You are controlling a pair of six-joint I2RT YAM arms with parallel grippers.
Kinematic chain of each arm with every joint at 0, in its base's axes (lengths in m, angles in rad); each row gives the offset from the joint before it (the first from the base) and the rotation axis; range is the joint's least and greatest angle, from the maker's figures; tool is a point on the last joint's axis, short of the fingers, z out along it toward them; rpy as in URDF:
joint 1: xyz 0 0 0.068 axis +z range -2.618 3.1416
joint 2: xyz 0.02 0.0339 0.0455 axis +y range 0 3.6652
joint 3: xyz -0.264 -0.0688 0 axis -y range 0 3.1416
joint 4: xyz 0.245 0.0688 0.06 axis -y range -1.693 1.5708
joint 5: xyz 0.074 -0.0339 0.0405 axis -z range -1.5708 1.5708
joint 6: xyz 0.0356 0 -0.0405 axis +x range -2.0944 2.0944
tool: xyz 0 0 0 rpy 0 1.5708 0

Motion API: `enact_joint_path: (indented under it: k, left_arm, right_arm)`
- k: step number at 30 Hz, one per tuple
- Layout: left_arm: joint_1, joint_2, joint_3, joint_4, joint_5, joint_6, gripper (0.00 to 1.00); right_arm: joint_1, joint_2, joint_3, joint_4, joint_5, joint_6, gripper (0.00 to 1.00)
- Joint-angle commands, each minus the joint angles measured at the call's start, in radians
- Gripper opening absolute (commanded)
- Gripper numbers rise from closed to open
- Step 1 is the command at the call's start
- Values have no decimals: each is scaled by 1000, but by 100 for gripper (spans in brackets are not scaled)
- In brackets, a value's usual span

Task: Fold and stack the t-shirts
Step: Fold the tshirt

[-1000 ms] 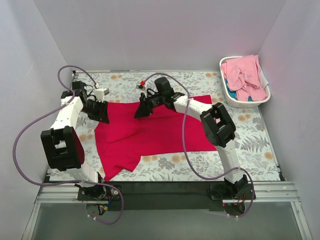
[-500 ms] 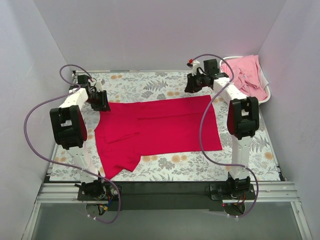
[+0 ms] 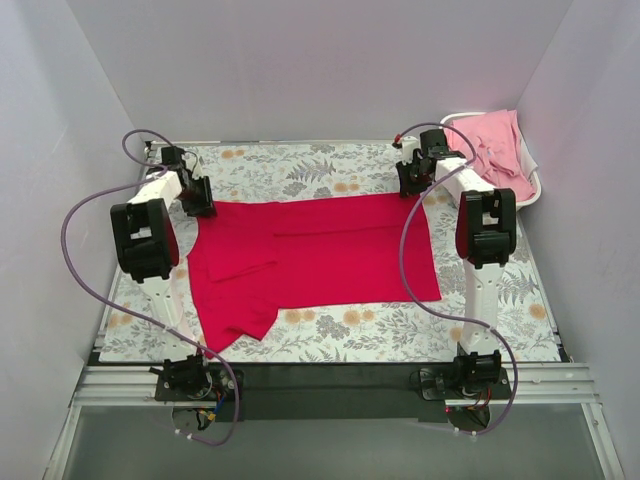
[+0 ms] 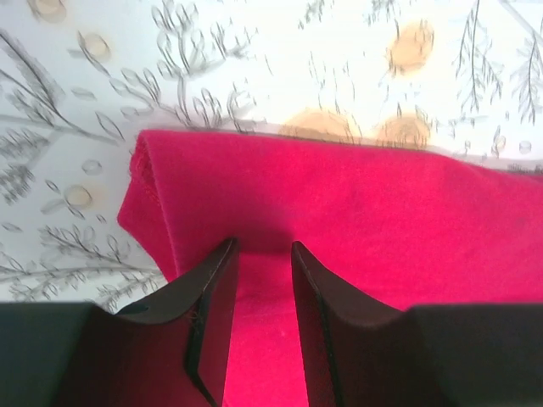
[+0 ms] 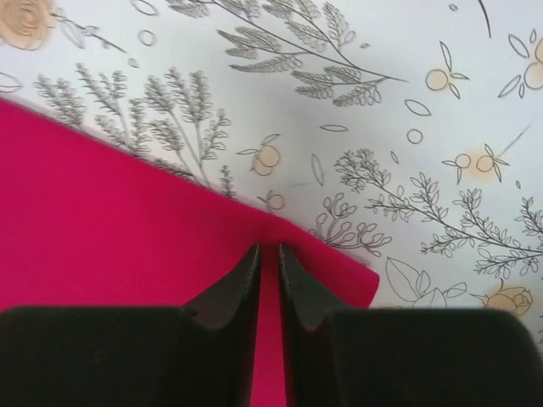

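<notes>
— So, how far along is the job?
— Only at the beginning, I think. The red t-shirt (image 3: 320,255) lies spread out in the middle of the table (image 3: 300,165). On its left side one part lies over itself, but I see no tidy fold, and nothing is stacked.
— And your fingers?
— My left gripper (image 4: 263,250) is at the shirt's edge toward the far left corner of the table. Red cloth fills the gap between the fingers, but they are partly open and not clenched on it. My right gripper (image 5: 269,250) pinches the thin hem at the shirt's far right corner, with the jaws almost together.
— What is the cloth like?
— It is a soft, matte knit with a stitched seam, and I expect it to sag and slide easily on the flowery cover. The pink t-shirts (image 3: 490,150) lie crumpled in the white basket (image 3: 535,178) at the far right corner, all waiting to be folded.
</notes>
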Motion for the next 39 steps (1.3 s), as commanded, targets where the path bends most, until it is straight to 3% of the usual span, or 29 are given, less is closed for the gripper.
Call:
enact_joint_path:
  k: [1,7,13,16,17,19,21,25,28,29,33,39]
  left_arm:
    - [17,72,47,11,-116,-4,30]
    - [37,205,215,-35,-102,-5,30]
    - [37,323,473,-135,51,-28,32]
    - [37,311,547,-161,125,-27,35]
    - [39,272,555,-165,148,-22,38]
    - [37,215,556,-191,178,-15,43]
    - [37,120,542,-221,192,17,45]
    - [39,-55,380,-271,217,93,46]
    - [37,-206,153,-242,246,140,45]
    - [37,-244,22,-224,252,150,45]
    - [37,-377,-204,-182,289,188,44]
    - [36,-482,-419,-120,277,202,42]
  right_arm:
    - [-24,69,35,-53,87,-2,19]
    - [-53,156,157,-66,105,2,19]
    - [-36,222,331,-59,55,-34,22]
    - [-16,171,365,-51,32,-66,30]
    - [-6,146,365,-50,28,-71,43]
    - [7,51,353,-63,2,-119,55]
    - [36,-30,305,-75,1,-149,59]
    - [103,-260,66,-100,4,-223,61]
    - [145,-352,-69,-158,-14,-231,59]
    - [158,-369,-94,-193,-24,-231,59]
    - [174,-411,-227,-269,-74,-202,61]
    - [172,-446,-416,-280,-90,-205,66]
